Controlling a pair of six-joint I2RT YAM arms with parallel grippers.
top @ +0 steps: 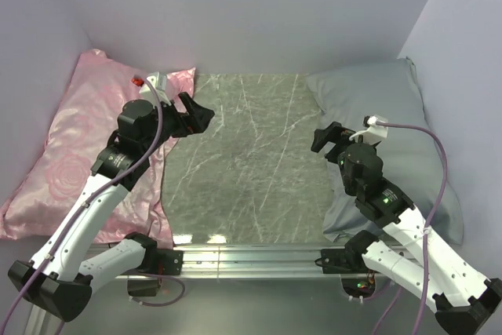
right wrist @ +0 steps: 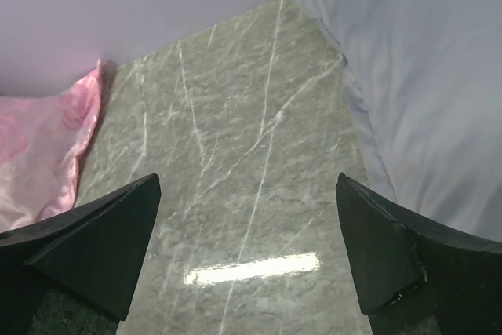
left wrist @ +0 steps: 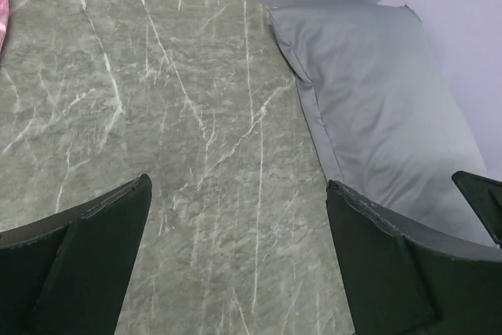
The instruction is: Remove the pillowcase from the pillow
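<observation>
The pillowcase (top: 392, 123) is lying along the table's (top: 243, 162) 3 o'clock side, reaching into the far right corner. The second pillow (top: 78, 139) is lying opposite at 9 o'clock. The left gripper (top: 196, 118) is hanging just beside that pillow's inner edge at 10 o'clock. The right gripper (top: 324, 140) is hanging at the pillowcase's inner edge at 3 o'clock.

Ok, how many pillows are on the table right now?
2. The pink rose-patterned pillow lies at the left; the other, covered by the grey-blue pillowcase, lies at the right. Part of each is hidden from above; no third shows.
</observation>
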